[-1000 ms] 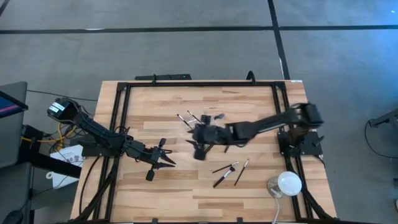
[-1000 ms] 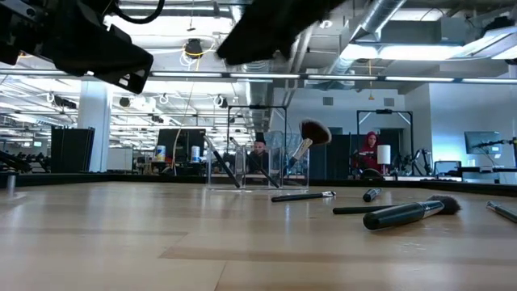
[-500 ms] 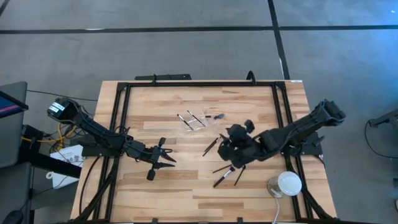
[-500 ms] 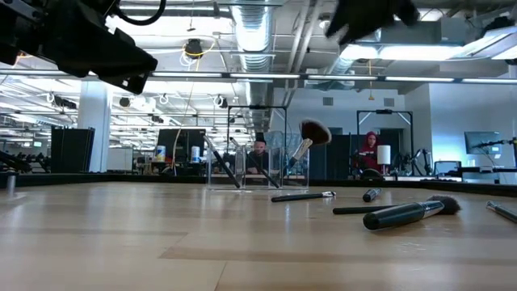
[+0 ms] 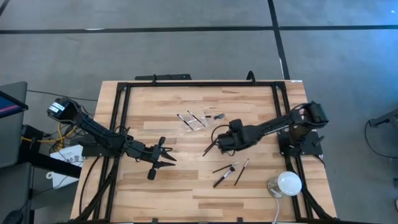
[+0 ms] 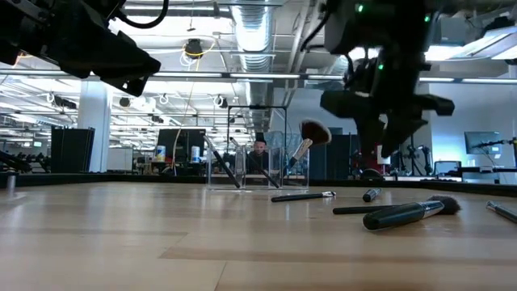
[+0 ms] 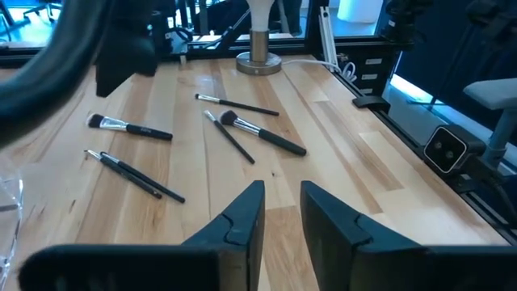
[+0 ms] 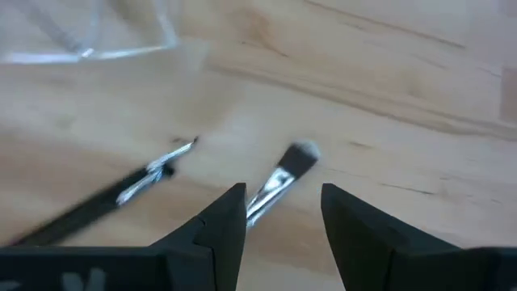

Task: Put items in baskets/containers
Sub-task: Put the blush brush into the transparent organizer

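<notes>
The clear plastic container [image 5: 198, 118] [image 6: 257, 150] stands on the far middle of the table and holds several brushes; a fan-headed one [image 6: 311, 132] leans out of it. More brushes lie flat on the wood: three beside my right gripper, three [image 5: 225, 172] nearer the near edge. My right gripper [image 5: 217, 143] [image 8: 283, 220] hangs open just above the table over a silver-ferruled brush [image 8: 283, 176], its fingers on either side, not touching it. My left gripper [image 5: 164, 154] [image 7: 283, 214] waits open at the left-centre.
A white dome-shaped object [image 5: 285, 183] [image 7: 258, 32] sits at the near right corner. A black frame [image 5: 186, 85] rims the table. Bare wood lies between the two grippers and along the near edge. Two thin dark brushes lie close beside the right gripper.
My right gripper swung from beside the container toward the near right, over the three loose brushes, then came back toward the table's centre and dropped lower over three other loose brushes. The brushes and the container have stayed where they were.
</notes>
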Available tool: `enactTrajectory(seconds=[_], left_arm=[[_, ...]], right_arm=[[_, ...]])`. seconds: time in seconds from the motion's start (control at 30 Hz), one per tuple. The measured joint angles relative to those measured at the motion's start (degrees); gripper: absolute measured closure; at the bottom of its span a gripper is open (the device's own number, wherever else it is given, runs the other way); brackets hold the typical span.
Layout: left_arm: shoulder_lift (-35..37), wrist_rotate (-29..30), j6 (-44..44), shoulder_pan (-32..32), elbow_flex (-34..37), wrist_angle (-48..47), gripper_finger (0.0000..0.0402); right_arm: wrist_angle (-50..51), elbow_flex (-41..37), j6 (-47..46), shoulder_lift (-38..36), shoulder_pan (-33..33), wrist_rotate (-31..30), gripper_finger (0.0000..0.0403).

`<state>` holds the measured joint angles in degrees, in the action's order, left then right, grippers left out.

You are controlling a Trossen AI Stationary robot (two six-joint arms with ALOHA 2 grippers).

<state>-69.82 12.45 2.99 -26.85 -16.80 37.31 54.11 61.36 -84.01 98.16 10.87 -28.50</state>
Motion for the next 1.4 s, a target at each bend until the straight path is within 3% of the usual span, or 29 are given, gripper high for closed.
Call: enactTrajectory(seconds=[0.27, 0.53, 0.63, 0.77, 0.9, 1.13, 1.4], left_arm=[[0.0, 0.0, 0.6, -0.1, 0.0, 0.0, 0.0323], [0.0, 0.0, 0.7, -0.1, 0.0, 0.0, 0.0323], [0.0, 0.0, 0.8, -0.1, 0.0, 0.0, 0.0323], [0.0, -0.1, 0.8, -0.1, 0.0, 0.0, 0.0323], [0.0, 0.0, 0.8, -0.1, 0.0, 0.0, 0.0323], [0.0, -0.2, 1.0, -0.1, 0.0, 0.0, 0.0323], [0.0, -0.2, 1.0, -0.1, 0.1, 0.0, 0.0323]], right_arm=[[-0.2, -0.8, -5.4, 0.5, -2.1, 0.5, 0.0250], [6.7, -0.8, 1.2, -3.3, -2.1, 4.1, 0.0251], [11.9, -0.8, -1.1, -6.8, -0.4, 1.4, 0.0249], [15.1, -1.1, -9.3, -10.5, 3.5, -6.6, 0.0248], [-1.1, -6.8, -13.3, -11.7, 6.3, -11.7, 0.0249], [-18.0, -17.5, -15.4, -6.8, 2.0, -3.2, 0.0248], [-29.3, -18.3, -12.4, -2.9, -2.6, -1.7, 0.0246]])
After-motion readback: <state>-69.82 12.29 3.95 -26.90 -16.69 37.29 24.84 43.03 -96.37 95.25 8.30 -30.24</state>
